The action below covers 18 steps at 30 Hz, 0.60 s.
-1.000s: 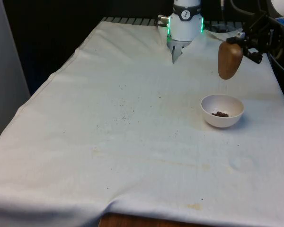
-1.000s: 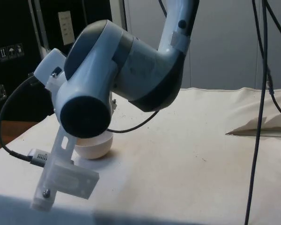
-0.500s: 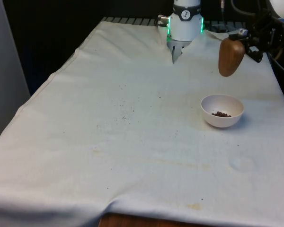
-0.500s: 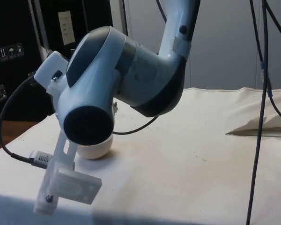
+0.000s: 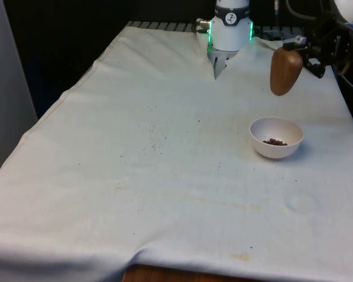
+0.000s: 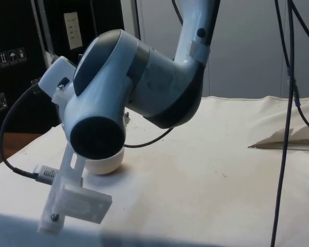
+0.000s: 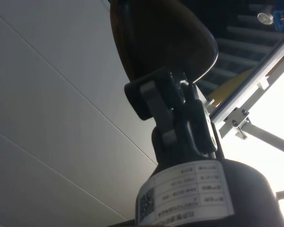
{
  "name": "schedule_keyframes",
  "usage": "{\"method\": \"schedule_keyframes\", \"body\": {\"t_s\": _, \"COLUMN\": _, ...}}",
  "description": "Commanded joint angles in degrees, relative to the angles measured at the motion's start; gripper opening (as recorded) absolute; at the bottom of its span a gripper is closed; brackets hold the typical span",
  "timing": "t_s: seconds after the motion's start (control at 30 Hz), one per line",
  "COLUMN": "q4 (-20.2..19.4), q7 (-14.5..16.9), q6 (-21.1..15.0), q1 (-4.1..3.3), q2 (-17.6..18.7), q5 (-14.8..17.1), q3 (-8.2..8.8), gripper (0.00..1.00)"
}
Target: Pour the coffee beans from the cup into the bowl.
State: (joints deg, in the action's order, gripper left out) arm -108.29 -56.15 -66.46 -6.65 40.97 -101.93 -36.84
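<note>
Brown rounded cup [image 5: 285,71]: pinched in black claw [image 5: 300,51], held inverted at 12 o'clock above white round bowl [image 5: 276,137] containing coffee beans [image 5: 275,141]; white-clothed bench [image 5: 165,164].

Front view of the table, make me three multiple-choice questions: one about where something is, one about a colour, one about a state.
1. Where is the brown cup?
A. Held in the air above the bowl
B. Standing on the cloth beside the bowl
C. Lying inside the bowl

2. What colour is the bowl?
A. Blue
B. White
C. Black

3. What is in the bowl?
A. Nothing
B. A few coffee beans at the bottom
C. Beans heaped to the rim

Answers:
1 A: the gripper holds the cup off the table, above the bowl.
2 B: the front view shows its wall and rim white.
3 B: a small dark cluster of coffee beans lies in its bottom.
</note>
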Motion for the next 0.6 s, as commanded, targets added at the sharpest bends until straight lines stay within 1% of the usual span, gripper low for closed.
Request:
{"method": "schedule_keyframes", "body": {"t_s": 0.0, "q4": -0.23, "q7": -0.06, "q6": -0.4, "q1": 0.4, "q2": -0.11, "q5": 0.06, "q3": 0.0, "gripper": 0.0}}
{"method": "schedule_keyframes", "body": {"t_s": 0.07, "q4": -0.29, "q7": -0.11, "q6": -0.46, "q1": 0.63, "q2": -0.17, "q5": 0.06, "q3": 0.06, "gripper": 0.0}}
{"method": "schedule_keyframes", "body": {"t_s": 0.13, "q4": -0.46, "q7": 0.06, "q6": -0.57, "q1": 1.2, "q2": -0.52, "q5": 0.17, "q3": 0.0, "gripper": 0.0}}
{"method": "schedule_keyframes", "body": {"t_s": 0.17, "q4": -0.06, "q7": -0.11, "q6": 0.0, "q1": 0.69, "q2": 0.0, "q5": 0.0, "q3": 0.23, "gripper": 0.0}}
{"method": "schedule_keyframes", "body": {"t_s": 0.2, "q4": -0.52, "q7": 0.06, "q6": -0.63, "q1": 1.32, "q2": -0.57, "q5": 0.23, "q3": 0.0, "gripper": 0.0}}
{"method": "schedule_keyframes", "body": {"t_s": 0.23, "q4": -0.52, "q7": 0.06, "q6": -0.63, "q1": 1.32, "q2": -0.57, "q5": 0.23, "q3": 0.0, "gripper": 0.0}}
{"method": "schedule_keyframes", "body": {"t_s": 0.27, "q4": -0.63, "q7": 0.11, "q6": -0.74, "q1": 1.72, "q2": -0.74, "q5": 0.29, "q3": 0.0, "gripper": 0.0}}
{"method": "schedule_keyframes", "body": {"t_s": 0.4, "q4": -0.8, "q7": 0.17, "q6": -0.86, "q1": 2.46, "q2": -1.03, "q5": 0.4, "q3": -0.06, "gripper": 0.0}}
{"method": "schedule_keyframes", "body": {"t_s": 0.43, "q4": -0.29, "q7": -0.06, "q6": 0.0, "q1": 1.89, "q2": -0.52, "q5": 0.23, "q3": 0.23, "gripper": 0.0}}
{"method": "schedule_keyframes", "body": {"t_s": 0.47, "q4": -0.92, "q7": 0.23, "q6": -0.92, "q1": 2.86, "q2": -1.09, "q5": 0.46, "q3": -0.06, "gripper": 0.0}}
{"method": "schedule_keyframes", "body": {"t_s": 0.57, "q4": -0.97, "q7": 0.23, "q6": -0.97, "q1": 3.38, "q2": -1.26, "q5": 0.52, "q3": -0.11, "gripper": 0.0}}
